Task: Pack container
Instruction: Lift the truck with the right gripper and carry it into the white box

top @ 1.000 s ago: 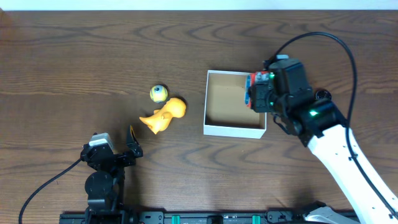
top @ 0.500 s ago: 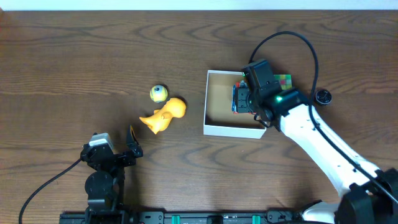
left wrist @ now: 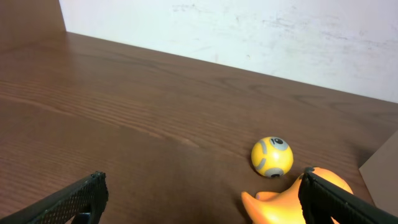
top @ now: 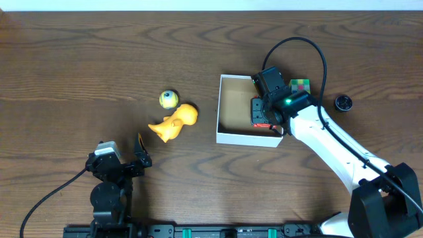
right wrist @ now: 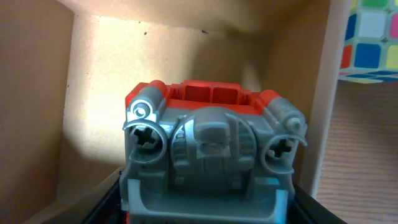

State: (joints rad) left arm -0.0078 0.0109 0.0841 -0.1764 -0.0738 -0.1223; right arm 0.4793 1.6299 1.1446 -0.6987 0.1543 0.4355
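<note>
Container (top: 234,106): square, matte cardboard; inside, ribbed, probably plastic toy (right wrist: 211,149)

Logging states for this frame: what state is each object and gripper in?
White cardboard box: lidless, upright, open.
Red-and-grey toy vehicle: gripped, inside the box.
Right gripper: shut on the toy vehicle.
Left gripper: open, empty.
Orange toy duck: loose on the table, unpacked.
Yellow ball: loose on the table, unpacked.
Multicoloured puzzle cube: beside the box, unpacked.
</note>
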